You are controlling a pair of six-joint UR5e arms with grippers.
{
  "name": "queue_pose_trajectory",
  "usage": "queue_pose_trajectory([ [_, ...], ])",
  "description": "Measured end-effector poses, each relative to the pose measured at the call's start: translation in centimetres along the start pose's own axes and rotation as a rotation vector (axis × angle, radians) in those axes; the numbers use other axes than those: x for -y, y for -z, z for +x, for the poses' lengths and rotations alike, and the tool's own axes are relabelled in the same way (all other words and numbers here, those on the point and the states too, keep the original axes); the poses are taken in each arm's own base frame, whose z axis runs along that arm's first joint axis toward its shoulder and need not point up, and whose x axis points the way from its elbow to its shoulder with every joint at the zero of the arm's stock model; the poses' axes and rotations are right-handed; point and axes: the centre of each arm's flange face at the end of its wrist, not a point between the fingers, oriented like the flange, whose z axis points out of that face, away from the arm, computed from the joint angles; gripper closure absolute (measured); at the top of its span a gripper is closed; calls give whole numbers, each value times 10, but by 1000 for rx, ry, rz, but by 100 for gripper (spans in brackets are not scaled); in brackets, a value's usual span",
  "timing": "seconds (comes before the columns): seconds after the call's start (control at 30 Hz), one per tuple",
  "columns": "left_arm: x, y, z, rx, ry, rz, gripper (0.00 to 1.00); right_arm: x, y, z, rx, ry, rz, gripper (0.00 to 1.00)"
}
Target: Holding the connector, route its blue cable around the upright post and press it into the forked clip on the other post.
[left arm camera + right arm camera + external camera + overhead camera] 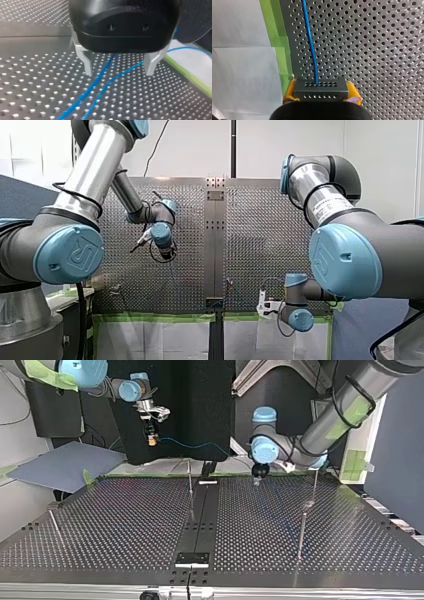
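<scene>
Grey perforated metal forms the table (125,525), split by a dark strip (205,510) down its middle. Green tape (277,37) edges the plate. In the top view a black panel (190,405) stands beyond the strip's far end, and a blue-grey sheet (65,465) lies well left of the strip.

A thin post (190,485) rises just left of the strip. Which post carries the forked clip is too small to tell.

My right gripper (321,86) hangs left of the strip in the top view, its yellow pads closed on the connector (319,93). The cable (309,37) leaves the connector and sags toward the strip's far end. My left gripper (119,72), just right of the strip's far end, has its metal fingers spread wide. They grip nothing, and the cable passes between them.
</scene>
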Motion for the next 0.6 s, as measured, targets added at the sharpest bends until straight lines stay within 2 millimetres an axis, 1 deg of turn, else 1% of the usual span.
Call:
queue_pose_trajectory([
  [0.13,7,-3,9,-20,3,2,1,1,-1,0,3,1,2,100],
  [0.37,13,-7,14,-17,35,10,1,1,-1,0,5,2,3,100],
  [0.47,19,-11,21,-30,29,11,1,1,-1,0,5,2,3,100],
  [0.6,34,-17,33,-36,17,12,1,1,0,0,6,3,3,100],
])
